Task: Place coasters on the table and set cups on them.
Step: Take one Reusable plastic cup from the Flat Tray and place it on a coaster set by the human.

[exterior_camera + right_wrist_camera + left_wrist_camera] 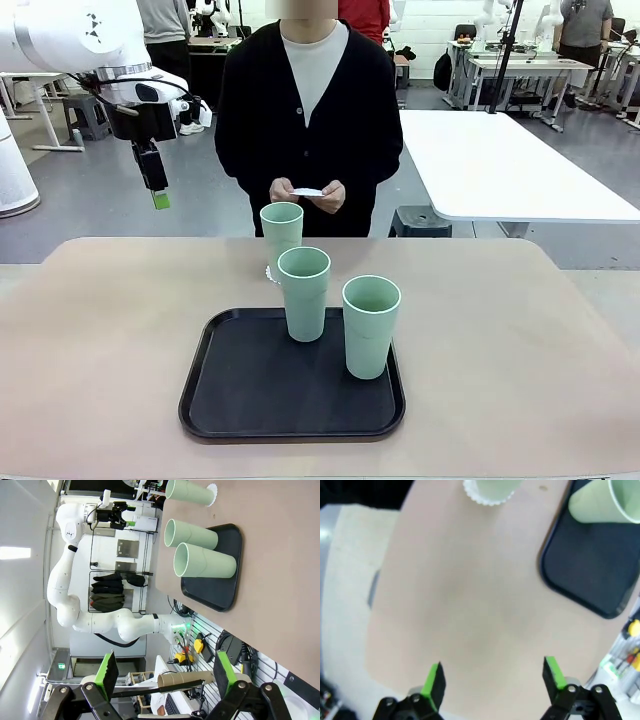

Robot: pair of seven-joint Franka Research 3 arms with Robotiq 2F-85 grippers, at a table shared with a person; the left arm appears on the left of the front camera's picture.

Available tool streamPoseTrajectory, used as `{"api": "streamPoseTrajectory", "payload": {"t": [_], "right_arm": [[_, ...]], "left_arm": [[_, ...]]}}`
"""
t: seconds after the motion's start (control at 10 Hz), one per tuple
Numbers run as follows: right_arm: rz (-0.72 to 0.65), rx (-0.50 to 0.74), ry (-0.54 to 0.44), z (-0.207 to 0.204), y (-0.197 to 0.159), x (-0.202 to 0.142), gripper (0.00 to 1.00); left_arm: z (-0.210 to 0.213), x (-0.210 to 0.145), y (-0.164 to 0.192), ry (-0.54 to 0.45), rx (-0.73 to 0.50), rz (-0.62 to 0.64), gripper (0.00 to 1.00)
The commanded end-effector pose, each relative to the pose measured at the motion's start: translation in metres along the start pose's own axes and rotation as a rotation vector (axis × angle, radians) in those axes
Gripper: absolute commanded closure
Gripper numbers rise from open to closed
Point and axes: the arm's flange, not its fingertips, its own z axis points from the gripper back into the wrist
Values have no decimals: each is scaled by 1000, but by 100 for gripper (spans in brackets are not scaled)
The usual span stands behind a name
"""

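Judging the mint-green cups (303, 290) light, smooth and easily tipped, I planned a gentle pinch at mid-wall. Two stood on the black tray (220, 400). The third cup (281, 228) sat on a lacy coaster (487, 501) on the table (100, 330) just beyond. The person's hands (331, 197) held a white paper disc (306, 191), likely another coaster. Left gripper (492, 672) hung high, fingers spread, empty. Right gripper (162, 672) was likewise spread.

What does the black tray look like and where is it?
The tray is black and rectangular, with rounded corners and a low raised rim; it looks like plastic. It lies flat on the beige table, near the robot's edge. Two green cups stand upright on it: the middle cup near its far edge, the right cup toward its right side. Nothing else touches it.
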Motion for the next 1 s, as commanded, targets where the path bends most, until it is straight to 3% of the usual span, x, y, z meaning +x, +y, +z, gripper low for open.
{"api": "streamPoseTrajectory", "payload": {"t": [0.0, 0.1, 0.4, 0.5, 0.6, 0.8, 0.9], "right_arm": [[5, 7, -1, 1, 0, 0, 0], [5, 7, -1, 1, 0, 0, 0], [5, 7, -1, 1, 0, 0, 0], [5, 7, -1, 1, 0, 0, 0], [5, 7, -1, 1, 0, 0, 0], [5, 7, -1, 1, 0, 0, 0], [5, 7, -1, 1, 0, 0, 0]], "left_arm": [[16, -9, 11, -163, -199, 305, 0], [16, -39, 15, -216, -227, 518, 0], [7, -119, 27, -330, -396, 746, 0], [12, -145, 38, -392, -543, 738, 0], [8, -175, 42, -526, -682, 704, 0], [-17, -228, 41, -778, -862, 556, 0], [-28, -250, 44, -816, -927, 565, 0]]}}
